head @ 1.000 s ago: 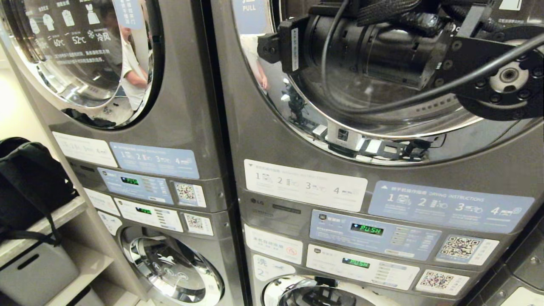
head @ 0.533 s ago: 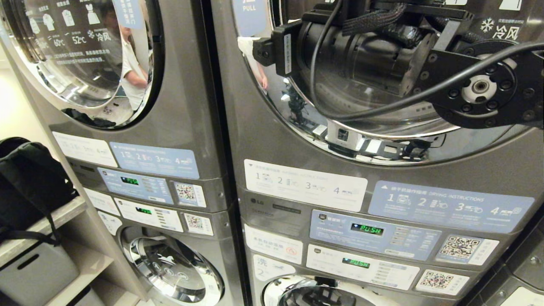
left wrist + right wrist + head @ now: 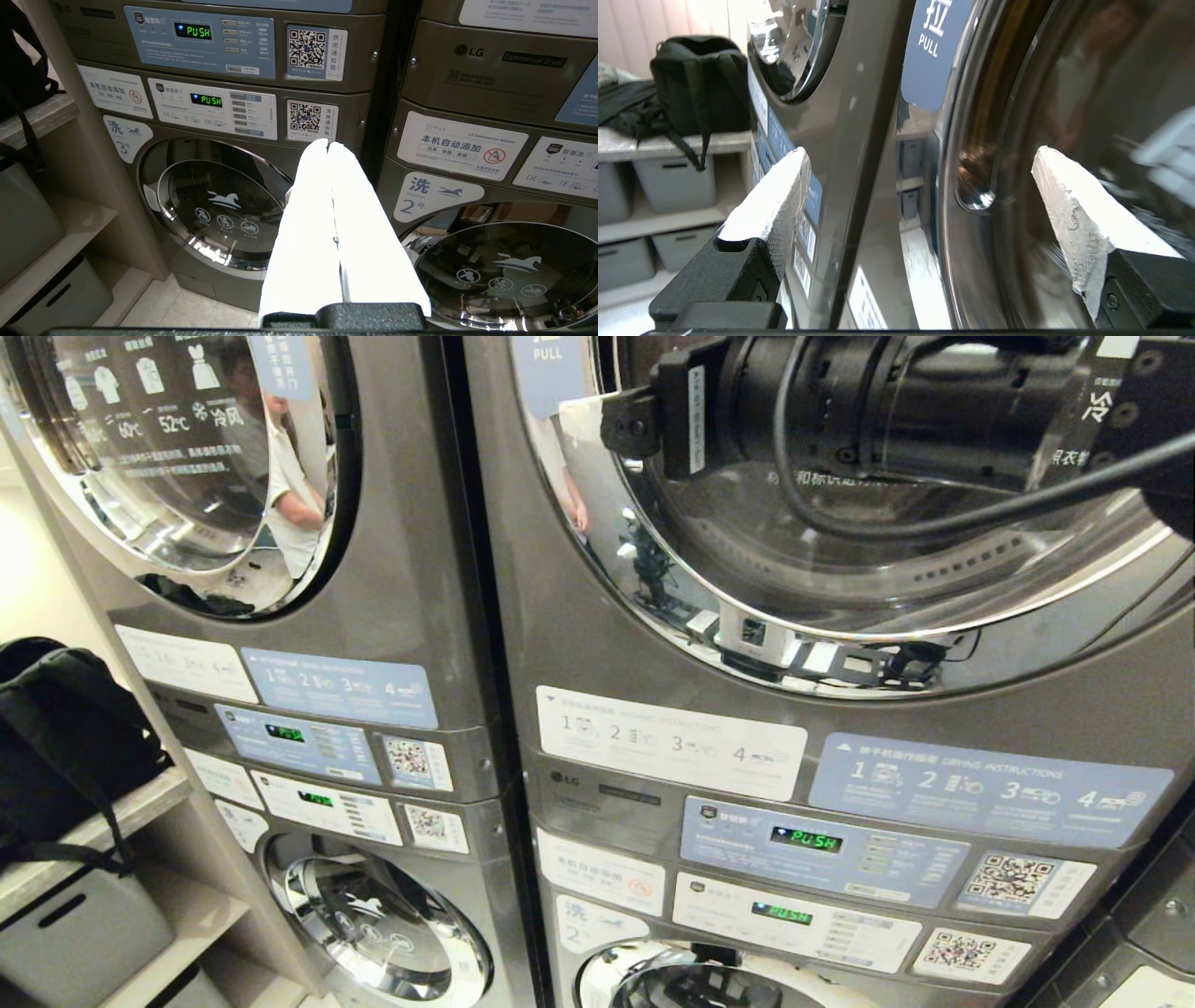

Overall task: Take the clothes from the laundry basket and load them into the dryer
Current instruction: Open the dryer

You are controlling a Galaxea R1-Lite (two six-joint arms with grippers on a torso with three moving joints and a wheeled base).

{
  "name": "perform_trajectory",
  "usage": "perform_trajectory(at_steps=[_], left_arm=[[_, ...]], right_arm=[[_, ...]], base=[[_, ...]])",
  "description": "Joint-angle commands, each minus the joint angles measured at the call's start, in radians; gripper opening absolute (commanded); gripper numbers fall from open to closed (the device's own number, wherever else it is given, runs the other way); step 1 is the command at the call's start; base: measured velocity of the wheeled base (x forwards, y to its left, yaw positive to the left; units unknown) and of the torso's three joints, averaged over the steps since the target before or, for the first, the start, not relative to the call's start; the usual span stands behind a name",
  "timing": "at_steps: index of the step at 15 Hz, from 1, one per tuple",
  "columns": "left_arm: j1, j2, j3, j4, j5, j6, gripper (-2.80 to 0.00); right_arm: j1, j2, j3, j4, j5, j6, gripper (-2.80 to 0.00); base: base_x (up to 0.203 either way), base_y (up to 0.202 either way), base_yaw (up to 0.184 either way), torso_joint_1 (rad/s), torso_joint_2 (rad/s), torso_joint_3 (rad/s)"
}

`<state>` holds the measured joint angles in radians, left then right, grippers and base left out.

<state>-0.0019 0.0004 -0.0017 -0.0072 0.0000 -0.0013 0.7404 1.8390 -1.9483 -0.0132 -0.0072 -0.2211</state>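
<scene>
The right arm [image 3: 896, 411] reached across the upper part of the head view, level, its black wrist in front of the dryer door [image 3: 840, 579]. A black cable looped beneath the wrist. The right end effector [image 3: 920, 186] stood with its two white-padded fingers [image 3: 775, 196] spread wide apart, nothing between them, close to the door's left edge. The left end effector [image 3: 329, 149] hung low, below that door, its white fingers pressed together along their length, holding nothing.
</scene>
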Motion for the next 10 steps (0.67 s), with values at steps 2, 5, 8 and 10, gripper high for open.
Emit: perform_trajectory(at_steps=[2, 5, 8, 10], left_arm=[[-0.001, 0.0, 0.0, 0.0, 0.0, 0.0, -2.8], [0.0, 0.0, 0.0, 0.0, 0.0, 0.0, -2.8], [0.0, 0.0, 0.0, 0.0, 0.0, 0.0, -2.8], [0.0, 0.0, 0.0, 0.0, 0.0, 0.0, -2.8]], right_arm=[[0.0, -0.053, -0.001, 0.038, 0.001, -0.014, 0.0], [0.0, -0.045, 0.002, 0.038, 0.0, -0.018, 0.0], [0.002, -0.037, 0.002, 0.038, 0.0, -0.02, 0.0], [-0.001, -0.037, 0.0, 0.038, -0.002, -0.019, 0.0]], base=[[0.0, 0.0, 0.0, 0.0, 0.0, 0.0], [0.0, 0.0, 0.0, 0.0, 0.0, 0.0], [0.0, 0.0, 0.0, 0.0, 0.0, 0.0], [0.0, 0.0, 0.0, 0.0, 0.0, 0.0]])
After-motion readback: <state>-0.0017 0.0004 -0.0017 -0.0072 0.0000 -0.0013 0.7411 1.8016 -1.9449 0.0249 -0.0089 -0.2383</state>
